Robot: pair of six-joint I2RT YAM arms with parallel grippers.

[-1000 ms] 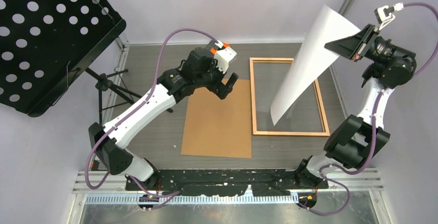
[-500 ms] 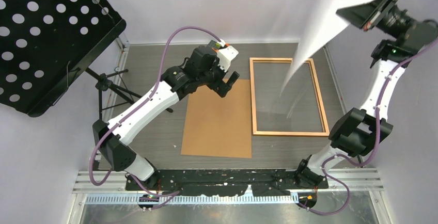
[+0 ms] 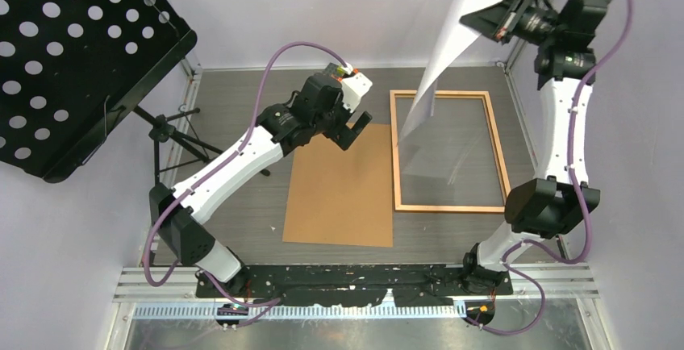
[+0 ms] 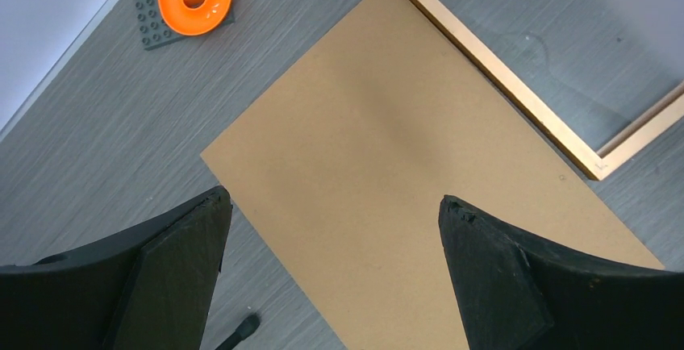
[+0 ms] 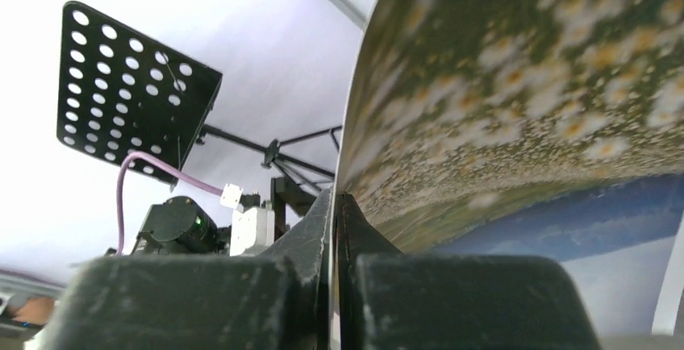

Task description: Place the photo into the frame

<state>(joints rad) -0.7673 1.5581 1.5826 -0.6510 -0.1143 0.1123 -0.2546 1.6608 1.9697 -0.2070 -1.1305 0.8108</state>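
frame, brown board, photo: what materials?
Frame: looks like light wood, matte, with a corner joint line visible. Brown board: uniform matte tan, likely hardboard or card. Photo: thin paper, curling as it hangs from the right gripper; printed face, plain white back.

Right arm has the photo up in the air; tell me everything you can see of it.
The photo is a large thin paper sheet, pinched at one edge by the right gripper and held high. From above it shows its plain white back, bowed and motion-blurred, the lower end hanging over the far-left part of the frame; contact there cannot be judged. The wrist view shows the printed side: pale flowers, a blue band, cloudy sky, white border.
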